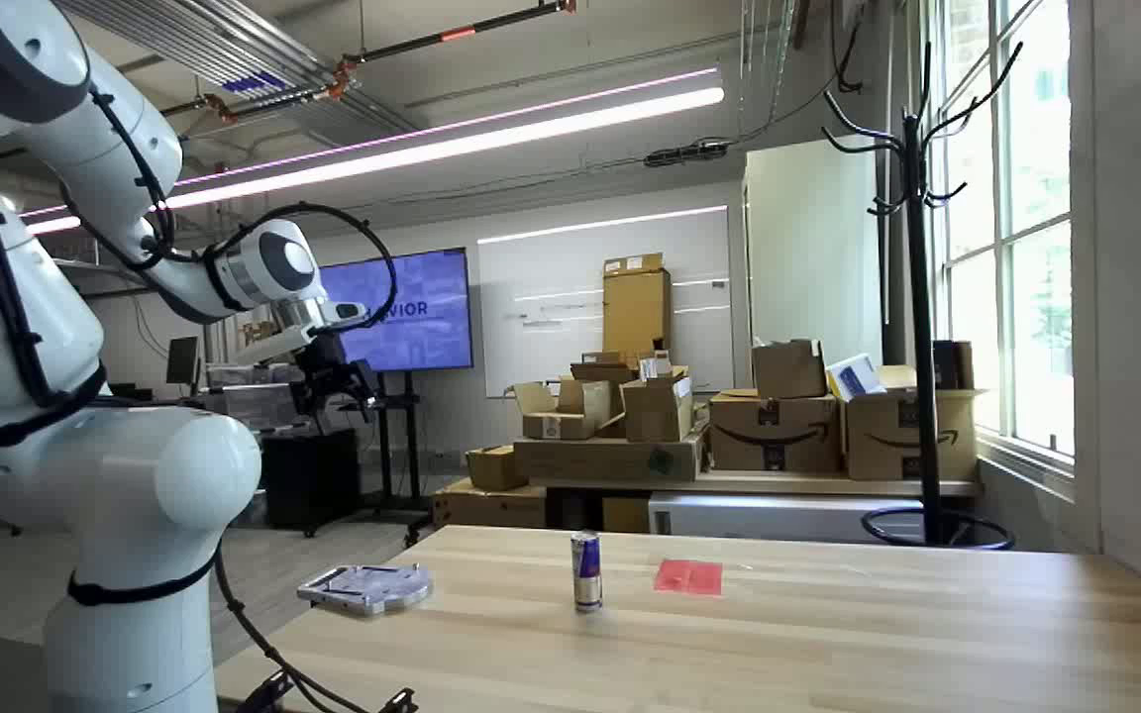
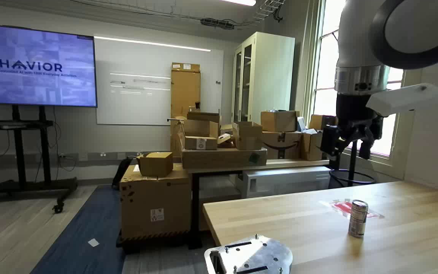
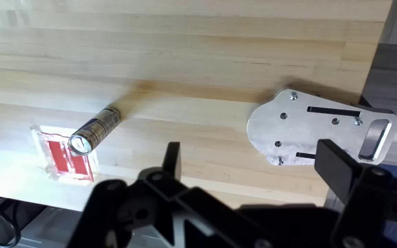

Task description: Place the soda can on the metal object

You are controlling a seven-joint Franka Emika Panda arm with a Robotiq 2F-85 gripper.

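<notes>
Slim dark-blue-and-silver soda can (image 3: 99, 128) stands well apart from flat silvery-grey metal plate (image 3: 308, 132)

The can is upright on a pale wooden tabletop (image 3: 202, 51), its bright round top showing in the wrist view. It stands near a small flat red rectangle (image 1: 687, 576), and in both exterior views its base is apart from it. The plate, pierced by dark slots and round holes, lies level at the tabletop's edge; in the wrist view its end with the handle-like opening reaches past that edge. Well above the tabletop, the black two-fingered gripper (image 2: 347, 151) hangs from a white jointed robot arm (image 1: 150, 475), its jaws spread wide apart. In the wrist view one finger (image 3: 173, 157) shows between can and plate, while the opposite one covers part of the plate. Brown cardboard boxes (image 1: 774, 416) are piled behind the tabletop in both exterior views.
</notes>
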